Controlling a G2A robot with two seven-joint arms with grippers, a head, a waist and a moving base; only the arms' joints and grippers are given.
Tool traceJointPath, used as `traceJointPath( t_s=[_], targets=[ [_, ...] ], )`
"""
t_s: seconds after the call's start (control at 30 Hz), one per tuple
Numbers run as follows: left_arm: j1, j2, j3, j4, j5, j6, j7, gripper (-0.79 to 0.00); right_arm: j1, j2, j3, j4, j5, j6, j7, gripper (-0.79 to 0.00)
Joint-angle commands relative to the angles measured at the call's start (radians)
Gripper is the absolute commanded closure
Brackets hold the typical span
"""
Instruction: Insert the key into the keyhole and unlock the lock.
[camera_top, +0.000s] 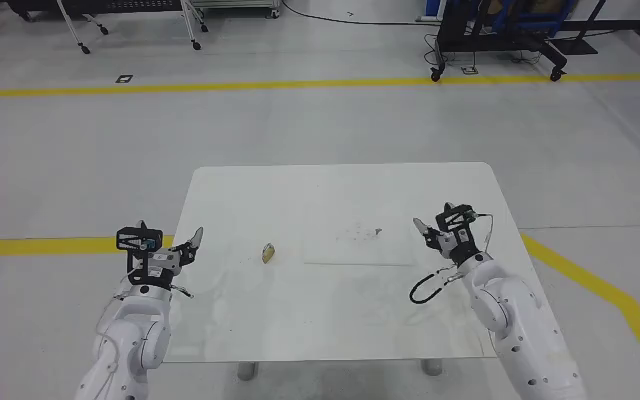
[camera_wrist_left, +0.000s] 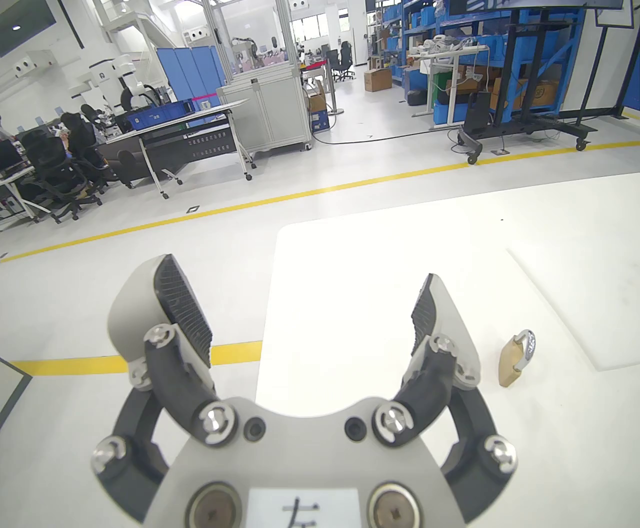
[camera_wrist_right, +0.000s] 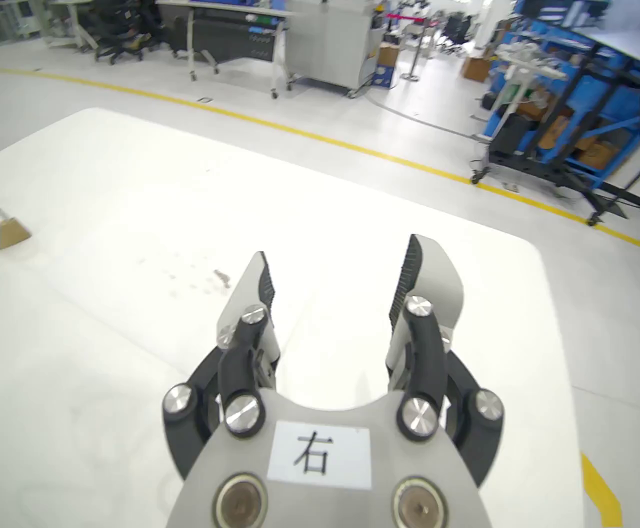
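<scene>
Padlock (camera_top: 268, 252) rests on the white surface (camera_top: 330, 320), left of centre, just beside the left edge of a thin white mat (camera_top: 350, 252), with bare tabletop around it. The left pincer (camera_wrist_left: 300, 275) hangs open across the surface's left edge. The right pincer (camera_wrist_right: 337, 250) hangs open near the right side, well apart from the padlock.

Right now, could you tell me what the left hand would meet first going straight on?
Probably nothing: the left hand points along the table edge, with the padlock off to one side.
</scene>
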Motion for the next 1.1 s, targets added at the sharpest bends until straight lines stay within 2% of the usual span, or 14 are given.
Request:
traceJointPath(
  t_s=[0.0, 0.2, 0.4, 0.53, 0.57, 0.6, 0.67, 0.77, 0.8, 0.83, 0.93, 0.97, 1.03, 1.07],
  targets=[
    [0.000, 0.000, 0.000, 0.000, 0.000, 0.000, 0.000, -0.785, 0.039, -0.004, -0.044, 0.028, 0.026, -0.063, 0.030, -0.785],
    [0.000, 0.000, 0.000, 0.000, 0.000, 0.000, 0.000, -0.785, 0.160, -0.012, -0.134, 0.155, 0.149, -0.270, 0.121, -0.785],
    [0.000, 0.000, 0.000, 0.000, 0.000, 0.000, 0.000, -0.785, 0.295, -0.024, -0.195, 0.335, 0.250, -0.365, 0.193, -0.785],
    [0.000, 0.000, 0.000, 0.000, 0.000, 0.000, 0.000, -0.785, 0.374, -0.033, -0.227, 0.459, 0.290, -0.385, 0.221, -0.773],
    [0.000, 0.000, 0.000, 0.000, 0.000, 0.000, 0.000, -0.785, 0.390, -0.035, -0.235, 0.481, 0.292, -0.390, 0.230, -0.659],
    [0.000, 0.000, 0.000, 0.000, 0.000, 0.000, 0.000, -0.785, 0.403, -0.036, -0.244, 0.499, 0.291, -0.394, 0.237, -0.600],
    [0.000, 0.000, 0.000, 0.000, 0.000, 0.000, 0.000, -0.785, 0.422, -0.039, -0.260, 0.526, 0.280, -0.391, 0.244, -0.548],
    [0.000, 0.000, 0.000, 0.000, 0.000, 0.000, 0.000, -0.785, 0.440, -0.040, -0.276, 0.548, 0.264, -0.405, 0.239, -0.391],
    [0.000, 0.000, 0.000, 0.000, 0.000, 0.000, 0.000, -0.785, 0.444, -0.040, -0.280, 0.552, 0.253, -0.405, 0.236, -0.391],
    [0.000, 0.000, 0.000, 0.000, 0.000, 0.000, 0.000, -0.785, 0.447, -0.040, -0.283, 0.555, 0.245, -0.402, 0.234, -0.443],
    [0.000, 0.000, 0.000, 0.000, 0.000, 0.000, 0.000, -0.785, 0.457, -0.041, -0.292, 0.561, 0.226, -0.383, 0.224, -0.477],
    [0.000, 0.000, 0.000, 0.000, 0.000, 0.000, 0.000, -0.785, 0.460, -0.041, -0.295, 0.564, 0.224, -0.380, 0.220, -0.468],
    [0.000, 0.000, 0.000, 0.000, 0.000, 0.000, 0.000, -0.785, 0.466, -0.041, -0.297, 0.569, 0.224, -0.379, 0.215, -0.391],
    [0.000, 0.000, 0.000, 0.000, 0.000, 0.000, 0.000, -0.785, 0.467, -0.041, -0.298, 0.571, 0.225, -0.378, 0.212, -0.388]
  ],
)
